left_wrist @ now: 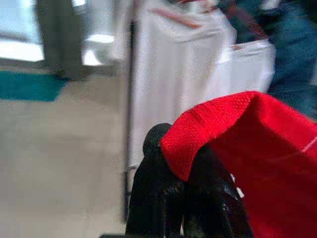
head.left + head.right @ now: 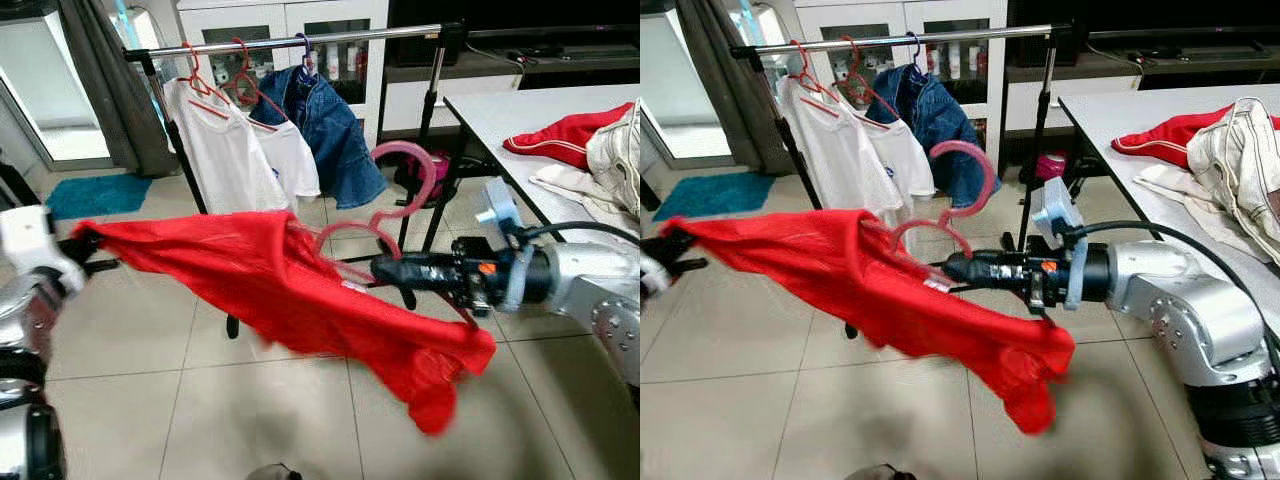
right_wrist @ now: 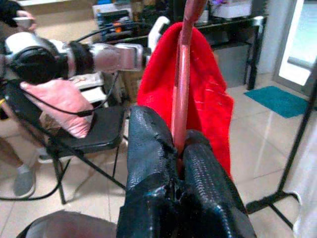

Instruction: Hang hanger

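Pink hanger [image 2: 400,190] held in mid-air in front of the clothes rail [image 2: 290,42], hook up, a red shirt [image 2: 300,290] draped over it. Right gripper [image 3: 181,163] clamped on the hanger's bar. Left gripper [image 1: 185,173] pinches the shirt's far edge, pulling it taut; view blurred, but the fingers look closed on cloth. White shirts [image 2: 240,160] and denim jacket [image 2: 325,125] hang on the rail.
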Robot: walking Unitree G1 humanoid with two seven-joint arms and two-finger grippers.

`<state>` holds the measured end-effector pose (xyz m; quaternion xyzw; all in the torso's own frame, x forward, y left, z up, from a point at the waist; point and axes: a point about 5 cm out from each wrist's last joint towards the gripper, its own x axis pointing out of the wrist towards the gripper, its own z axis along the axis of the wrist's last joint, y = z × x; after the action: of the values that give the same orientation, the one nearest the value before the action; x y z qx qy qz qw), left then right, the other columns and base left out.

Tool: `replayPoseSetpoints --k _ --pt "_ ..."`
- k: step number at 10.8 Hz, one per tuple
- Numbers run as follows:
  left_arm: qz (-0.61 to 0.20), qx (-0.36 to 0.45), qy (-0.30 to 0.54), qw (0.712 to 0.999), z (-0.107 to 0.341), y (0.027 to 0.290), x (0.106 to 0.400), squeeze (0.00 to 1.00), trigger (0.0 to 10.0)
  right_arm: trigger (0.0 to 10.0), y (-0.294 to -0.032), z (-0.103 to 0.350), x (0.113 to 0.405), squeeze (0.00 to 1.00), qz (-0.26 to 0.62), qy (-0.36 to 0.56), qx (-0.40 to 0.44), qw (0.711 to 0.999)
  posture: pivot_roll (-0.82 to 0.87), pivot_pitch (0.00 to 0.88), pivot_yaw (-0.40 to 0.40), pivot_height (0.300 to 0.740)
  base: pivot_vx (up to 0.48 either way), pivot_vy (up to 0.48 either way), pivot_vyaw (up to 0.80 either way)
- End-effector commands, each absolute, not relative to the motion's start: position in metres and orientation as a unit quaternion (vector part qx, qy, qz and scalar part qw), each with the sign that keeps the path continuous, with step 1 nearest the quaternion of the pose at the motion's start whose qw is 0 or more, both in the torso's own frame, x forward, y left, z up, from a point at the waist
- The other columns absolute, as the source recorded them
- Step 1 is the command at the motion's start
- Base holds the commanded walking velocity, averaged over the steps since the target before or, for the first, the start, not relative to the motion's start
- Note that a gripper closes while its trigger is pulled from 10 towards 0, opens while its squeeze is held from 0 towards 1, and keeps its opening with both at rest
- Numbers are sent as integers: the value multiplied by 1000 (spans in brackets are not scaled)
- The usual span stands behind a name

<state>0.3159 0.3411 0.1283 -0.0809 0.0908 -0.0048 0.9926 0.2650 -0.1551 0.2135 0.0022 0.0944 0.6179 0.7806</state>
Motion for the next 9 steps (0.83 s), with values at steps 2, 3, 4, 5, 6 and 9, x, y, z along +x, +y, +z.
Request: replayPoseSetpoints --k 2,3,4,5,6,9 --pt "-76 -58 50 994 152 333 323 1000 10000 10000 -155 217 278 0 568 76 -9 819 -102 0 107 719 0 0 0" --pt "-102 2 56 993 162 336 323 1000 10000 10000 -154 212 286 0 522 84 -9 849 -102 0 107 719 0 0 0" --pt "-113 41 63 991 169 341 322 1000 10000 10000 -153 208 291 0 496 92 -13 864 -102 0 107 719 0 0 0" --pt "-135 73 54 987 181 342 322 1000 10000 10000 -151 204 292 0 482 101 -30 870 -103 0 106 719 0 0 0" --pt "-201 89 26 975 199 331 325 1000 10000 10000 -147 201 290 0 488 110 -60 864 -103 0 105 719 0 0 0" --pt "-525 91 8 846 240 246 330 1000 10000 10000 -129 202 288 0 508 111 -109 847 -105 0 101 719 0 0 0"
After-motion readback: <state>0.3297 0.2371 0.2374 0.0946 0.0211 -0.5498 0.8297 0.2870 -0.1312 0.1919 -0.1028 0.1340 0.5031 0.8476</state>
